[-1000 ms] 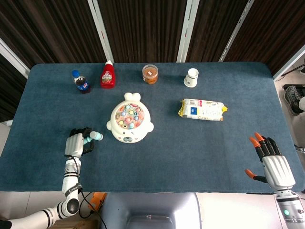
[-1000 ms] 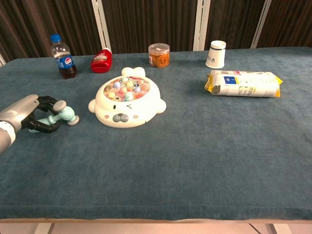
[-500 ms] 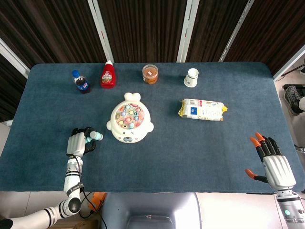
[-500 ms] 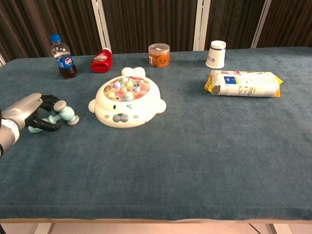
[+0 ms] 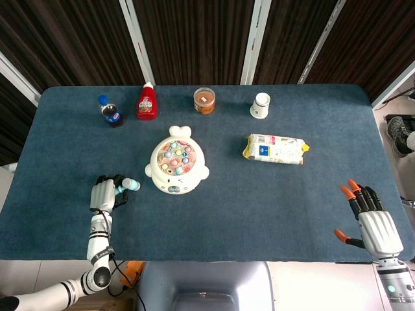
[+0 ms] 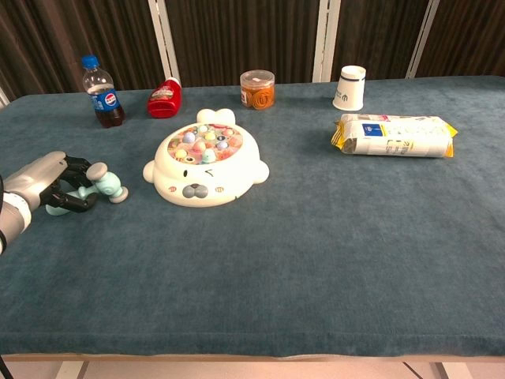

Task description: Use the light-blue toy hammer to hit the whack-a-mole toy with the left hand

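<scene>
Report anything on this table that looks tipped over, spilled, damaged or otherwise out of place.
Two things stand out. The red ketchup bottle lies on its side at the far edge instead of standing. The white paper cup sits mouth-down. Nothing looks spilled or broken.

The bench (image 6: 331,260) is covered in matt, felt-like blue cloth. The whack-a-mole toy (image 6: 207,167) and light-blue toy hammer (image 6: 102,185) are moulded in smooth, glossy plastic. The snack packet (image 6: 394,136) is wrapped in shiny film.
</scene>
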Controlling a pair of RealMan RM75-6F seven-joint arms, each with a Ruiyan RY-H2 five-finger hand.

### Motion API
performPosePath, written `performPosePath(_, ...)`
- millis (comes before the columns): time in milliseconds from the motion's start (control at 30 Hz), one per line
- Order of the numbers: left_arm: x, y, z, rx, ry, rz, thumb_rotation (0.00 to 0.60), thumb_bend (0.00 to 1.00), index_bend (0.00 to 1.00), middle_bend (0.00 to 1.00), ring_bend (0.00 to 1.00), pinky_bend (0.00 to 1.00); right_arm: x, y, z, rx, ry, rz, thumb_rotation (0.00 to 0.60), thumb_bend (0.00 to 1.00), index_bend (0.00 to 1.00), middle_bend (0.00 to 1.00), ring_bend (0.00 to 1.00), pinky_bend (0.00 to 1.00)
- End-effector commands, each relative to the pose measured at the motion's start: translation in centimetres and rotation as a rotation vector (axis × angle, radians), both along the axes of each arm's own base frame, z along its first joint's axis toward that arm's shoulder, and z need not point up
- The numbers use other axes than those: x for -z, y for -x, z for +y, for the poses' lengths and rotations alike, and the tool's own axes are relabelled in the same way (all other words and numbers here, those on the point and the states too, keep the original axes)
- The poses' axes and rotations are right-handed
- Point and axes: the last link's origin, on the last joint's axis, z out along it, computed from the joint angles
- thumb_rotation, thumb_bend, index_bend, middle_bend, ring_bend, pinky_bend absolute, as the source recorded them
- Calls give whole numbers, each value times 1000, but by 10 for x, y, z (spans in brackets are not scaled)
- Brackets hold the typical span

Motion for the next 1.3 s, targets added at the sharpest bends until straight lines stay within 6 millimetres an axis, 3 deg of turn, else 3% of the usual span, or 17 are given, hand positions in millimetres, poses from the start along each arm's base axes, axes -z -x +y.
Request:
performPosePath(33, 0, 0, 0, 0, 1, 1, 600, 458, 404, 422, 292, 152, 0, 0, 0, 0, 0, 0, 600, 181, 0, 0, 0, 0)
performPosePath(600, 0, -1, 3, 14, 17, 30, 600, 426, 397, 417, 292, 167, -1, 0, 0, -2, 3, -4, 600, 181, 0, 0, 0, 0)
performPosePath(867, -1, -3, 3, 24, -1, 61, 600, 448, 488, 486, 330, 193, -1, 0, 0, -2, 5, -5, 600, 181, 0, 0, 0, 0)
performPosePath(1300, 1, 0, 3, 22, 17, 92, 600, 461, 505, 500, 335, 224, -2, 0, 0, -1, 8, -7, 600, 181, 0, 0, 0, 0)
